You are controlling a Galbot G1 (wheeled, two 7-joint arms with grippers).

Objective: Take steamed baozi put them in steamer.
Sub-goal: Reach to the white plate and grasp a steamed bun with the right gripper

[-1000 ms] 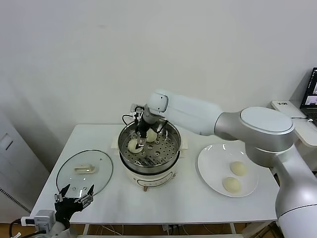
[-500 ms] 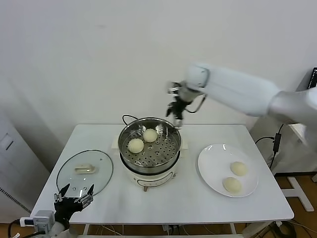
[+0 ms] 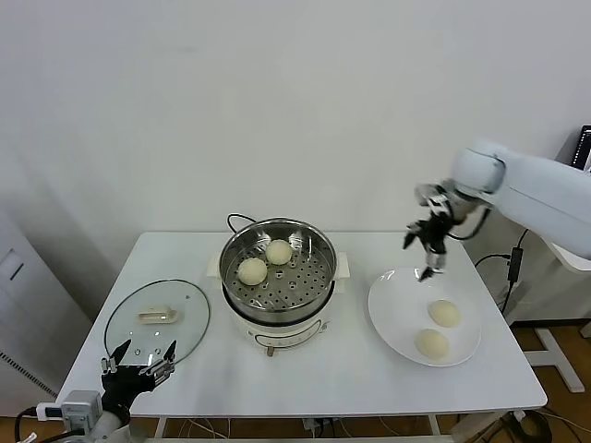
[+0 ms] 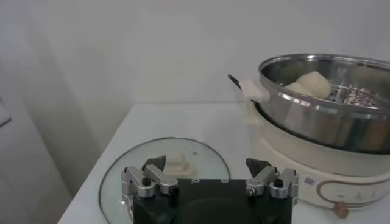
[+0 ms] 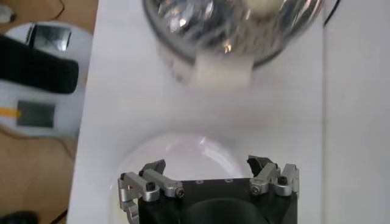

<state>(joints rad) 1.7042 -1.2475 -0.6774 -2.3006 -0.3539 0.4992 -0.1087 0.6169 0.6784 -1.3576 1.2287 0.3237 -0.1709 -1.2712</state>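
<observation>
Right gripper (image 3: 430, 251) has swung from over the steamer (image 3: 325, 251) to above the plate's (image 3: 388, 300) far edge, fingers spread, empty. Two baozi (image 3: 265, 260) sit in the steamer, two on the plate. Left gripper (image 3: 138, 365) waits open near the lid (image 3: 125, 323)

My right wrist picture is blurry, so the steamer (image 5: 234, 30) at the top looks smeared and cut off. My left hand (image 3: 138, 367) sits low at the bottom left, partly past the edge.
</observation>
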